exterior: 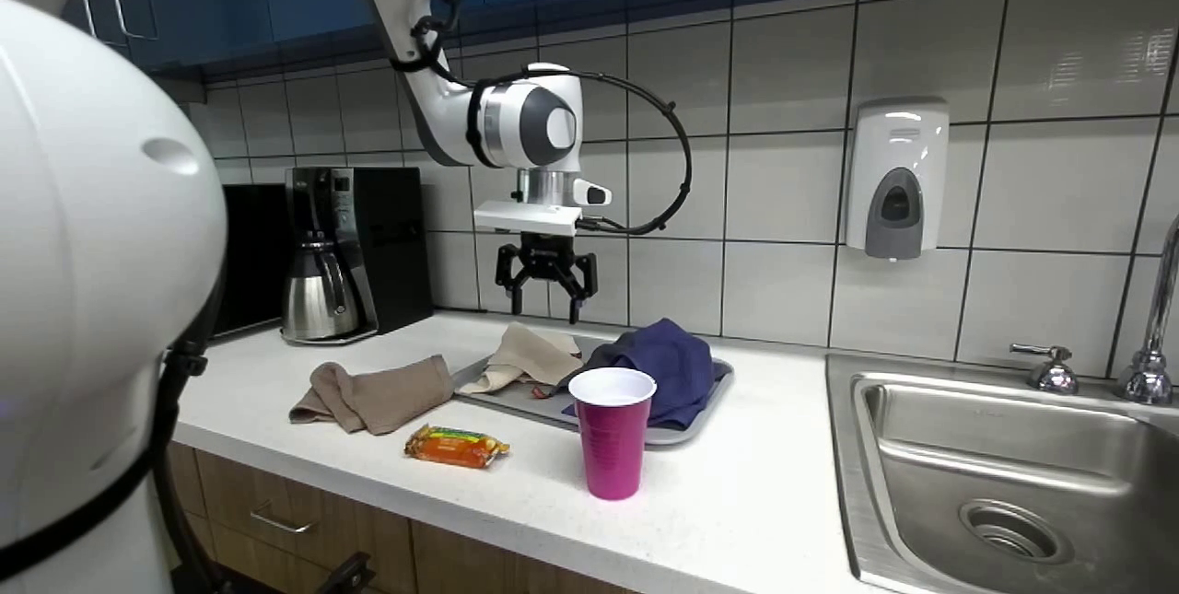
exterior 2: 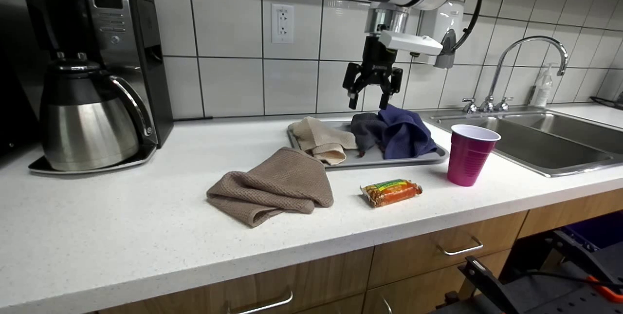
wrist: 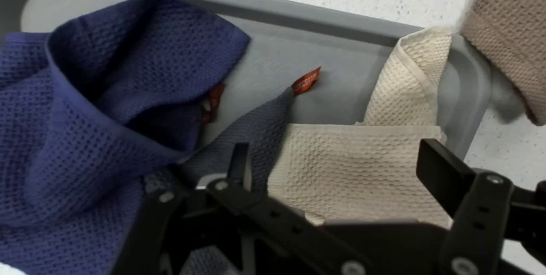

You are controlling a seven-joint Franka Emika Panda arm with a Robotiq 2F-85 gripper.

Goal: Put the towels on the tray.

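Note:
A grey tray (exterior: pixel 516 402) lies on the counter; its bare floor shows in the wrist view (wrist: pixel 337 96). On it lie a beige towel (exterior 2: pixel 323 138), a dark grey towel (exterior 2: pixel 367 130) and a navy towel (exterior 2: pixel 408 134). These also show in the wrist view: beige (wrist: pixel 354 164), dark grey (wrist: pixel 256 125), navy (wrist: pixel 106 130). A brown towel (exterior: pixel 379 396) lies folded on the counter beside the tray's end, its corner close to the rim; I cannot tell if they touch. My gripper (exterior: pixel 545 307) is open and empty, above the tray, over the beige and dark grey towels.
A magenta cup (exterior: pixel 612 447) stands at the tray's front edge. An orange snack packet (exterior 2: pixel 392 192) lies in front of the tray. A coffee maker (exterior 2: pixel 97 90) stands at the counter's far end, a sink (exterior: pixel 995 456) at the opposite side. A tiled wall (exterior: pixel 783 189) is behind.

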